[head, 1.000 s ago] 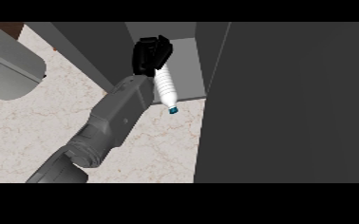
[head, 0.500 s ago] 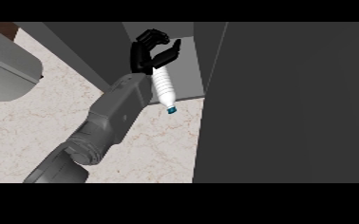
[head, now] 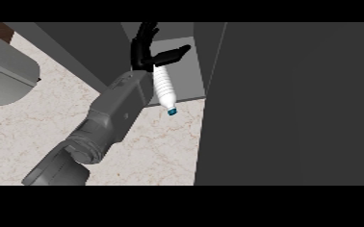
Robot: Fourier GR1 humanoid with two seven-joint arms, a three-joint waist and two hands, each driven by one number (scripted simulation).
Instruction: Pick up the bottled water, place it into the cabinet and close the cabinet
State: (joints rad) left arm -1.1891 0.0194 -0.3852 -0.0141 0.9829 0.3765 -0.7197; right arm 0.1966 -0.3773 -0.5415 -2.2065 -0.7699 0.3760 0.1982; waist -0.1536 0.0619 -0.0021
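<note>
Head view: 1 grey forearm (head: pixel 113 115) comes in from the lower left and runs up toward the open cabinet (head: pixel 181 84) at the top middle. Which arm it is cannot be told from its place alone; it enters left of centre, so it reads as the left arm. At its end the left hand (head: pixel 146 53) is black, with its fingers (head: pixel 144 36) straight and pointing up into the cabinet's opening, and the thumb (head: pixel 173 54) stretched out to the right, well spread from the fingers. The fingers are apart and curl round nothing.

The water bottle (head: pixel 163 87) is white and ribbed, with a blue-green cap (head: pixel 171 111). It lies tilted, cap end lowest and pointing toward the counter, its bottom end uppermost just under the thumb. Whether the thumb touches the bottle's bottom cannot be told. The bottle sits below the fingers, not between them, and its left side runs close along the wrist. Most of it shows against the cabinet's grey inner floor, while the cap reaches past the floor's front edge, over the counter (head: pixel 156 144).

The counter is pale, veined stone. The cabinet's dark door (head: pixel 284 106) fills the right side, standing open. A grey rounded object (head: pixel 14 79) shows at the left edge.
</note>
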